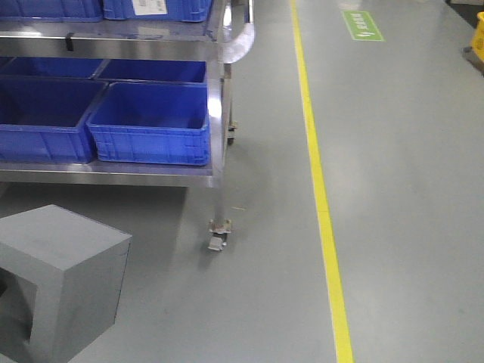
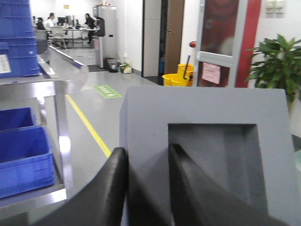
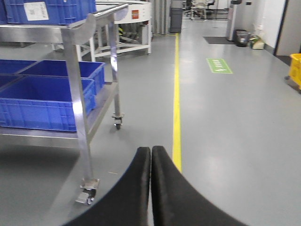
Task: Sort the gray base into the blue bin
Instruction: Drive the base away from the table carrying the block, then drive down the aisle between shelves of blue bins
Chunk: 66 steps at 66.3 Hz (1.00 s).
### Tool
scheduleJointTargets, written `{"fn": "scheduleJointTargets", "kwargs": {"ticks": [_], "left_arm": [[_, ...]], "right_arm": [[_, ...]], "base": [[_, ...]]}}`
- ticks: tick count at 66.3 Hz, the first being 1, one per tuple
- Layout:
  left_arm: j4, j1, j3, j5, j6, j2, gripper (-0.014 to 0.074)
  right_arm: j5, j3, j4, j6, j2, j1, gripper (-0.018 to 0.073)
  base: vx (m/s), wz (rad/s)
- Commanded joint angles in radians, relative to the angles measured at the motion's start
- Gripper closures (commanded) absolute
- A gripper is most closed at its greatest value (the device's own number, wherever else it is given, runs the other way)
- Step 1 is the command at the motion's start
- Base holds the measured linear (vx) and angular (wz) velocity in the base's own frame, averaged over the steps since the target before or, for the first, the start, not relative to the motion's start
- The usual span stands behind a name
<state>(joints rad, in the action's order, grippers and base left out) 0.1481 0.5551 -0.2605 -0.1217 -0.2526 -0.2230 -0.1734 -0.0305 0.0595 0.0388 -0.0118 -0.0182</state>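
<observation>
The gray base hangs at the lower left of the front view, above the floor, its square recess facing left. In the left wrist view the gray base takes up the lower centre and right. My left gripper is shut on the recess's left wall, one finger outside the cube and the other finger inside the recess. A blue bin sits on the cart's lower shelf, ahead and to the left, and also shows as the blue bin. My right gripper is shut with nothing in it, over the floor.
A steel cart carries several blue bins on two shelves; its leg and caster stand close ahead. A yellow floor line runs to the right. A yellow mop bucket and a plant lie farther off.
</observation>
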Motion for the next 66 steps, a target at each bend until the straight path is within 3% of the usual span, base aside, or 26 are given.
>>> {"fn": "scheduleJointTargets", "kwargs": {"ticks": [1, 20, 66], "left_arm": [[-0.002, 0.006, -0.03, 0.113, -0.009, -0.006, 0.0602], [-0.002, 0.006, -0.03, 0.113, -0.009, -0.006, 0.0602], [-0.002, 0.006, -0.03, 0.113, -0.009, -0.006, 0.0602]], "right_arm": [[0.075, -0.014, 0.006, -0.005, -0.011, 0.005, 0.0568], [0.075, -0.014, 0.006, -0.005, -0.011, 0.005, 0.0568], [0.075, -0.014, 0.006, -0.005, -0.011, 0.005, 0.0568]], "base": [[0.32, 0.28], [0.29, 0.55], [0.24, 0.91]]}}
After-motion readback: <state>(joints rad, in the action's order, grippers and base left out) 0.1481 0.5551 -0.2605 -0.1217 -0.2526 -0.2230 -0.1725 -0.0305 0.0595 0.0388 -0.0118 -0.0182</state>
